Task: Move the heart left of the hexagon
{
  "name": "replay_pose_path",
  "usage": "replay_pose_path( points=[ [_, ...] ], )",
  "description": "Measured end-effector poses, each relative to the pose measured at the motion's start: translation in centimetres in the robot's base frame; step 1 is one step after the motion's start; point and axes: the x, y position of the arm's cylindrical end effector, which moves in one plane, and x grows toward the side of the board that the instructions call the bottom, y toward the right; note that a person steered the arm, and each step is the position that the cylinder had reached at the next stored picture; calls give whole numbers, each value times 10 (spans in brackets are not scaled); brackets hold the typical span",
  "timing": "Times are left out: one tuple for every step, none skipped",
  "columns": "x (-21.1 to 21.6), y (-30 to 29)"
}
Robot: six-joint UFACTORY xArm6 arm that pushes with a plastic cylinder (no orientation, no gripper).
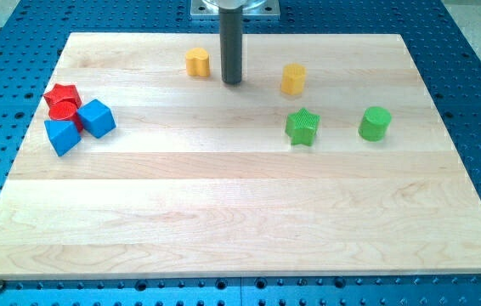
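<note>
my rod hangs straight down from its mount at the view's top, upright and dark, and my tip [232,82] rests on the board [223,212] near the far edge, holding nothing and touching no block. taking my tip as the landmark: the yellow heart [197,62] sits just to its left and a shade higher in the view, close but apart from it. the yellow hexagon [293,78] stands to the right of my tip at about the same height, a bit farther off than the heart, so my tip lies between the two yellow blocks. the green star [302,127] is down and to the right of my tip, and the green cylinder [376,124] is farther right again. far to the left of my tip and lower, a huddle of red star [62,96], red cylinder [66,111], blue cube and blue triangle [97,117] [62,136] sits packed together near the board's left edge.
</note>
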Motion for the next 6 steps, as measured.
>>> replay_pose_path(
  points=[
    [-21, -46],
    [-22, -82],
    [-41, 24],
    [-35, 157],
    [-14, 201],
    [3, 168]
  ],
)
